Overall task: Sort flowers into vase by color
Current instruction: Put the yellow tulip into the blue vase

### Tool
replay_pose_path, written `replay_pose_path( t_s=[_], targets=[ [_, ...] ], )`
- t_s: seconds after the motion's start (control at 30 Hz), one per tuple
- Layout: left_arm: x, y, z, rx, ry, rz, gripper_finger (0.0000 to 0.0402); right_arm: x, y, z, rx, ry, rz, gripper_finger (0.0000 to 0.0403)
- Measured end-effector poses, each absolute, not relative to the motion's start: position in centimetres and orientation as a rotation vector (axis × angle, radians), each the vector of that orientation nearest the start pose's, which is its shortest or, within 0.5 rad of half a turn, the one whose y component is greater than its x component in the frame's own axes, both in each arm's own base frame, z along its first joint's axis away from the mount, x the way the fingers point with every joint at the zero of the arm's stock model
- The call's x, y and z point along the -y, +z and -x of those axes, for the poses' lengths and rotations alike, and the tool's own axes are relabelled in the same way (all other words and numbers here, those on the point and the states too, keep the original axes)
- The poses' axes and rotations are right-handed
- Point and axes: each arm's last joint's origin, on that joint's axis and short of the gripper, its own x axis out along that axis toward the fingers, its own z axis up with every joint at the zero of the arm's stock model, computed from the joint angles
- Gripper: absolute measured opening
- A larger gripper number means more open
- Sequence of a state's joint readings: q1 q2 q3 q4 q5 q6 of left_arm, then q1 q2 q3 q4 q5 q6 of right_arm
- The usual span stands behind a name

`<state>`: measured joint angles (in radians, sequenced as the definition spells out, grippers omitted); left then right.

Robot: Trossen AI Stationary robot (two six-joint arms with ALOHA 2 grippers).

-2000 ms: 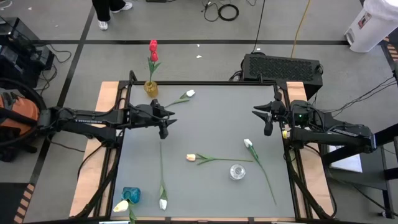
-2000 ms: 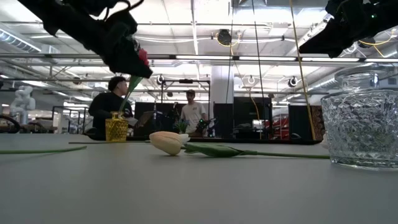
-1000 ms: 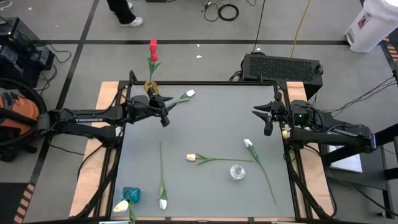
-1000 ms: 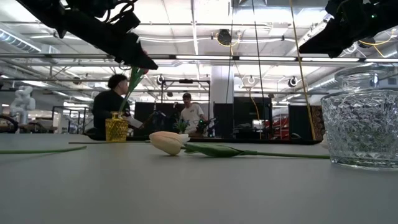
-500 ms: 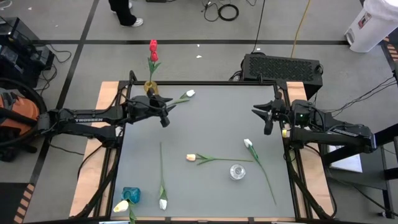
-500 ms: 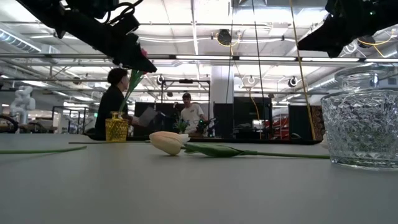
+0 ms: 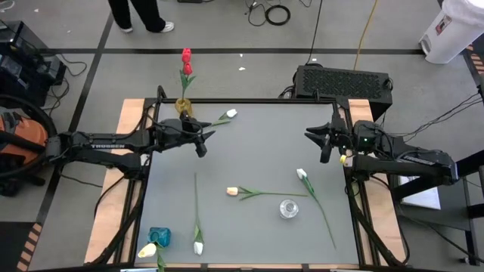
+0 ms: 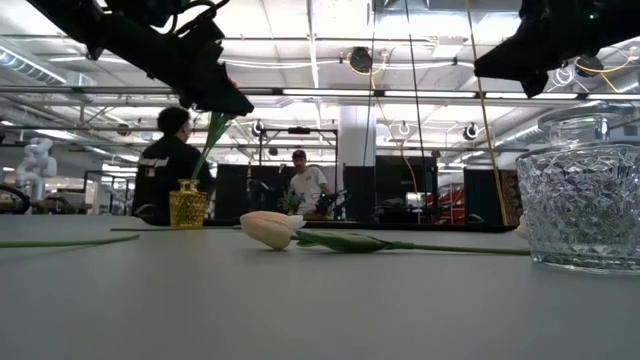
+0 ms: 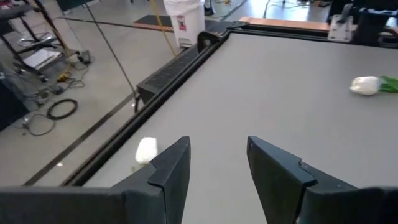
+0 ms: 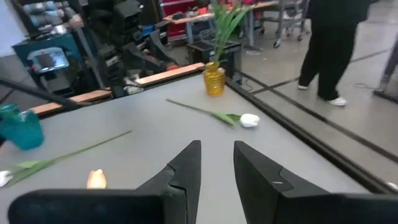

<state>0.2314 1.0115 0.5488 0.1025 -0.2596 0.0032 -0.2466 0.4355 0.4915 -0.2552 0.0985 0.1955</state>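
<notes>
Grey table (image 7: 249, 151), scattered flowers (image 7: 261, 193), concrete floor, person (image 7: 136, 13) walking behind

The grey table (image 7: 249, 151) carried a yellow vase (image 7: 184, 106) at its far left corner, a teal vase (image 7: 159, 236) near left, a clear glass vase (image 7: 288, 208) near right, and five loose tulips: a white one (image 7: 226, 115) far left, two (image 7: 197, 245) near left, a cream one (image 7: 233, 192) mid-table, a white one (image 7: 302, 174) right.

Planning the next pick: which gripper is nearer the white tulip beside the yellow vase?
Left. The left gripper hovers just beside the white tulip; the right gripper waits across the table near the right edge.
</notes>
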Motion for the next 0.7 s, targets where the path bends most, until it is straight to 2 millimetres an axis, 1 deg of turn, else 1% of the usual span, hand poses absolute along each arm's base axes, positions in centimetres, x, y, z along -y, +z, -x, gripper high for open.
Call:
replay_pose_path(
  t_s=[0.2,0.37,0.7],
  targets=[
    [-4.6,23.7,-21.0,-0.369,0.439,0.006,0.0167,3.4,26.6,-12.9,-0.199,-0.320,-0.223,0.0086],
    [-3.9,23.7,-21.2,-0.367,0.406,0.000,0.0167,3.8,26.6,-14.6,-0.228,-0.310,-0.177,0.0086],
    [-3.6,23.7,-21.2,-0.366,0.393,-0.004,0.0167,4.6,26.8,-17.9,-0.360,-0.306,-0.123,0.0087]
  ],
)
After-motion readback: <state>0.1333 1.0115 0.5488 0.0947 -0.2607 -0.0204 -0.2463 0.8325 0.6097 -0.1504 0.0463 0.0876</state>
